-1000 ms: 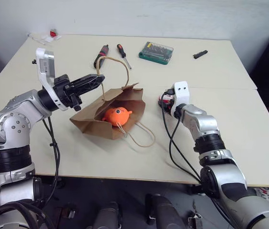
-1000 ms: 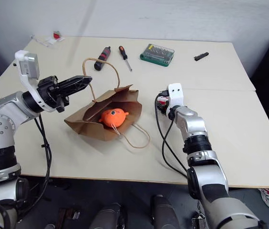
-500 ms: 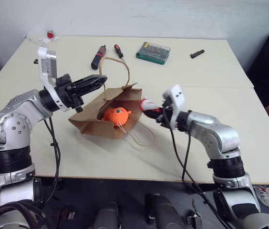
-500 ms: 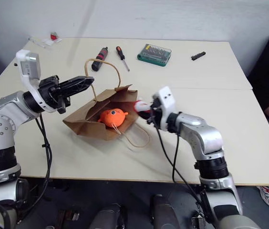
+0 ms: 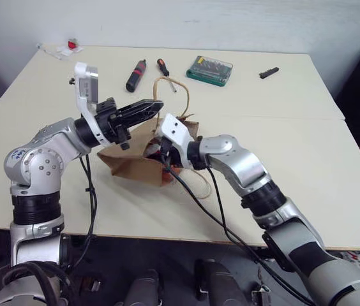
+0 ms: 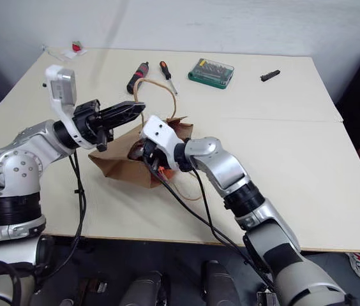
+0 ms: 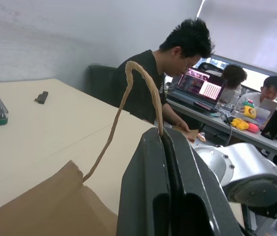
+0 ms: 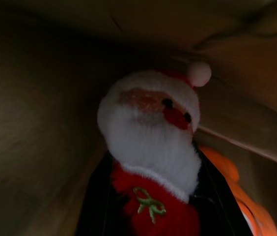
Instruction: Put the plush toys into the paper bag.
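The right gripper point(image 8: 148, 196) had its two black fingers pinched on the red body of the red-and-white plush point(image 8: 151, 142), a small Santa figure with a white beard and pompom cap, and it was pushed into the mouth of the paper bag point(image 5: 132, 167); brown paper walls closed around the toy on every side in the right wrist view, and the orange plush point(image 8: 236, 196) lay just beside it, low inside the bag. The left gripper point(image 5: 148, 108) had its fingers pressed together on the tan cord handle point(image 7: 138, 88), lifting it so that the bag's upper lip stood raised above the table point(image 5: 282, 159).

To do this step well, I judge the right fingers should let go only once the toy sits well past the lip; the left pinch on the cord ought to hold steady, since a slackened handle would let the paper sag onto the wrist.

The bag's torn-looking front edge lay close against the right wrist; withdrawing straight back along the entry line looked safest, so as not to drag the bag. The table towards the near edge was bare; two screwdrivers point(image 5: 135, 73) and a green bit case point(image 5: 209, 70) lay well apart beyond the bag.
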Controlling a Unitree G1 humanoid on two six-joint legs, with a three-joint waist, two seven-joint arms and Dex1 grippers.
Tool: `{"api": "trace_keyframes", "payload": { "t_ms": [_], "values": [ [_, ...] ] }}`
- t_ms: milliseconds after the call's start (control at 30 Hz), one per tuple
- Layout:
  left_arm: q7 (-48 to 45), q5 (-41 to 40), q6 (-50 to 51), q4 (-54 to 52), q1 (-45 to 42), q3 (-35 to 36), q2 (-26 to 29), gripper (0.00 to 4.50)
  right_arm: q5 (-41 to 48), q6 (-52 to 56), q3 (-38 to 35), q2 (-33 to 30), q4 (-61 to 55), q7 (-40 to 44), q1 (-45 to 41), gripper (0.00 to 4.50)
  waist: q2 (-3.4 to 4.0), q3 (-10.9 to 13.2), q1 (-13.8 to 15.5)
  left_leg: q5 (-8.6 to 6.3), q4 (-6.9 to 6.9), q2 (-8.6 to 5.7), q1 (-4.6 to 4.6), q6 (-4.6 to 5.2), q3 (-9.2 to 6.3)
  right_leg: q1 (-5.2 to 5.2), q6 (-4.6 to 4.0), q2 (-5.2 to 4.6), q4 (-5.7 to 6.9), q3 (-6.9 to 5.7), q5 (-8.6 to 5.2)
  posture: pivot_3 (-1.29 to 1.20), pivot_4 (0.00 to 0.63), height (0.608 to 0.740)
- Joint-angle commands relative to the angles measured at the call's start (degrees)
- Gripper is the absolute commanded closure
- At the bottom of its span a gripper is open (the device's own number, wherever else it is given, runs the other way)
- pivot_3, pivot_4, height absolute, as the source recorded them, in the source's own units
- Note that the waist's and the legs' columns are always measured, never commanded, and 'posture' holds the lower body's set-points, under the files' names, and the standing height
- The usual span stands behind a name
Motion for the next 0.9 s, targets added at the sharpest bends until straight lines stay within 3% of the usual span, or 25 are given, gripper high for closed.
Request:
{"api": "trace_keyframes", "payload": {
  "t_ms": [33, 133, 333, 500, 667, 767, 900],
  "values": [
    [0.8, -0.6, -1.2, -2.6, -0.5, 0.6, -0.5, 4.50, -1.7, -4.4, -1.4, 2.3, 5.0, 0.4, -3.2, 4.04, 0.00, 0.0, -0.1, 0.00, 0.00, 0.00, 0.00, 0.00, 0.00, 0.00, 0.00, 0.00, 0.00, 0.00, 0.00, 0.00, 0.150, 0.740],
    [1.3, -0.4, -1.2, -2.7, 0.1, 0.9, -0.5, 4.50, -2.6, -6.3, -3.0, 4.4, 9.4, -1.5, -4.5, 4.04, 0.00, 0.0, -0.5, 0.01, 0.01, 0.01, 0.00, -0.02, 0.00, 0.00, 0.00, 0.00, 0.03, 0.00, 0.00, 0.00, 0.150, 0.740],
    [1.3, -0.1, -1.5, -1.4, 0.8, 1.9, 1.0, 4.50, 1.4, 0.2, -7.9, 3.2, 4.7, 1.0, -3.6, 1.88, 0.00, 0.0, -0.7, 0.01, 0.01, 0.01, 0.00, -0.03, -0.02, -0.01, 0.00, -0.01, 0.04, -0.01, 0.00, 0.00, 0.150, 0.740],
    [2.2, 0.2, -2.0, -0.2, 0.3, 2.3, 0.9, 4.50, 4.5, 12.6, -11.2, -5.2, -11.2, 2.2, -0.9, 0.02, 0.00, 0.0, -0.1, 0.00, 0.01, 0.02, -0.02, -0.01, -0.04, 0.00, 0.00, -0.02, 0.02, -0.01, 0.00, 0.00, 0.150, 0.740],
    [2.4, -0.1, -1.9, 0.1, -0.1, 2.2, 0.8, 4.50, 12.4, 26.8, -17.9, -14.3, -28.1, 2.3, 4.8, 0.02, 0.00, 0.0, 0.5, -0.04, 0.00, 0.02, -0.07, 0.04, -0.07, 0.00, 0.00, -0.02, -0.13, -0.03, 0.00, 0.00, 0.150, 0.740],
    [2.3, 0.2, -2.0, 0.5, -0.3, 1.9, 0.5, 4.50, 16.7, 35.8, -24.2, -16.7, -35.1, -1.3, 9.0, 0.02, 0.00, 0.0, 0.5, -0.05, -0.04, 0.02, -0.08, 0.04, -0.08, 0.01, 0.01, -0.02, -0.18, -0.04, 0.00, 0.00, 0.150, 0.740],
    [2.4, -0.3, -1.5, 0.0, -0.4, 1.8, 0.2, 4.50, 21.8, 55.6, -42.0, -13.5, -42.9, -7.7, 19.2, 0.02, -0.01, 0.0, 0.5, -0.04, -0.06, 0.02, -0.07, 0.03, -0.08, 0.03, 0.01, -0.02, -0.17, -0.02, 0.01, 0.00, 0.150, 0.740]
  ]
}}
